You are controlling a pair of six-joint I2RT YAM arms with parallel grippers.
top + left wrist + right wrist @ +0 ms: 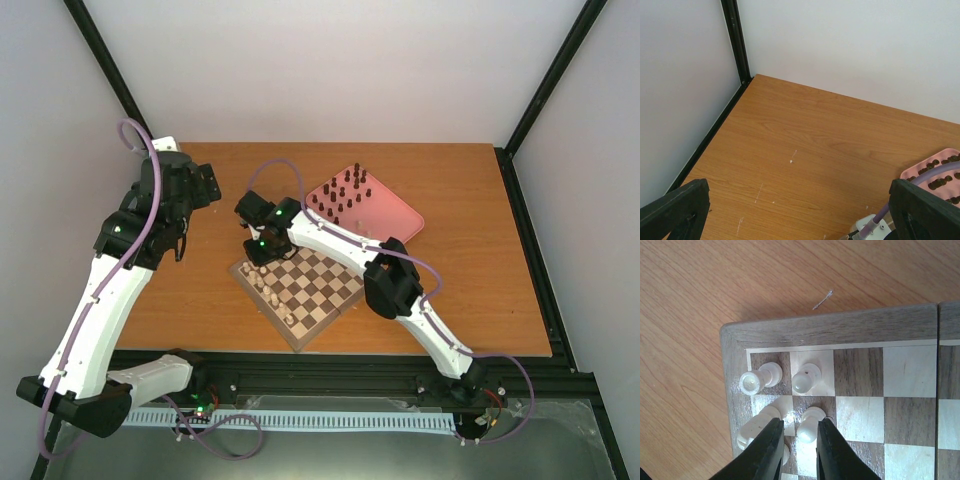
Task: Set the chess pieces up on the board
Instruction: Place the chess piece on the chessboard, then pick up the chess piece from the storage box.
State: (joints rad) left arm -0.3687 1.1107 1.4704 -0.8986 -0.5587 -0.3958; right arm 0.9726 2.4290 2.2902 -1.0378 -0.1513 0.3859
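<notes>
Our left end effector (pixel 800 209) hung wide open above the table (pixel 805 140), idle. The right end effector (pixel 800 426) straddled a cream pawn (pixel 810 417) near a corner of the board (pixel 840 327), seemingly seating it; clamped or released, we could not tell. Next it must rise straight, sparing the neighbouring pieces (pixel 806 377). Overhead and left wrist views showed dark pieces (pixel 345 195) waiting on the pink tray (pixel 402 226).
</notes>
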